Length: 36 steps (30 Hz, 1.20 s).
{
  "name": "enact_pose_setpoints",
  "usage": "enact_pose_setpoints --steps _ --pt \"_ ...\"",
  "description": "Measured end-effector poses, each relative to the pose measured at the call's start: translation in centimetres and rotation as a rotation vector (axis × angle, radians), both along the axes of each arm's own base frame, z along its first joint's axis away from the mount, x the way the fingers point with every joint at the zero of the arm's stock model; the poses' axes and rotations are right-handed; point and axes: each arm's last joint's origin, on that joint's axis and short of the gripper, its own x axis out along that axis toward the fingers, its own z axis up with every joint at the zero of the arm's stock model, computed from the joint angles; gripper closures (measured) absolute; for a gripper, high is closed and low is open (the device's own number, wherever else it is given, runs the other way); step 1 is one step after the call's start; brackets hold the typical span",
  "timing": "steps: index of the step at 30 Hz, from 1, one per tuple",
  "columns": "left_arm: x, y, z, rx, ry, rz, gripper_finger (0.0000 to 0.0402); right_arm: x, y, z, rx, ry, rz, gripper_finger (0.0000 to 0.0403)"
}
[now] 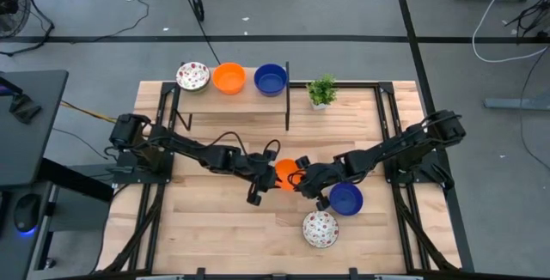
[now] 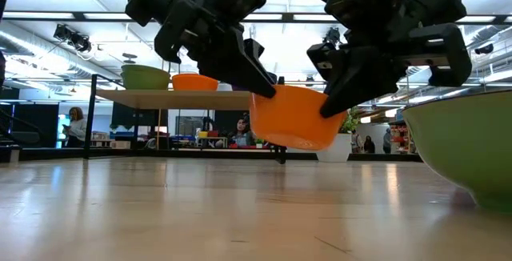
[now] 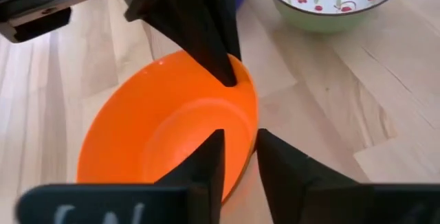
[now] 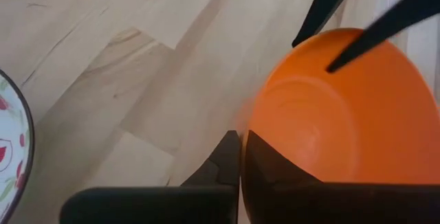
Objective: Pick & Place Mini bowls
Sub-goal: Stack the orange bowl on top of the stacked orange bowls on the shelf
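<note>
Orange and glossy, a shallow round mini bowl point(image 2: 294, 117) is held clear of the wooden bench point(image 1: 215, 220) near its middle. Its rim is straddled by the left gripper point(image 3: 238, 161) fingers on one side and clamped by the right gripper point(image 4: 240, 157) on the opposite side. A blue bowl point(image 1: 346, 198) and a floral bowl point(image 1: 320, 228) are seen just beside.
</note>
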Motion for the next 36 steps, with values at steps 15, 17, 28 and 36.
enact_pose_setpoints --steps 15,17,28,36 --pt "-0.3 -0.4 -0.3 -0.044 0.039 -0.097 0.0396 0.7 0.2 0.8 0.02 -0.123 0.006 0.0342" --pt "-0.3 -0.3 -0.4 -0.036 0.05 -0.087 0.0396 1.2 0.4 1.8 0.04 -0.21 0.004 0.0318" --pt "-1.1 -1.1 -0.4 0.04 0.095 0.043 0.0397 -2.0 3.5 4.6 0.229 -0.233 0.007 0.0241" --pt "-4.4 0.0 6.7 0.023 -0.045 0.189 0.0396 -7.3 6.9 1.1 0.433 -0.255 -0.246 0.0267"
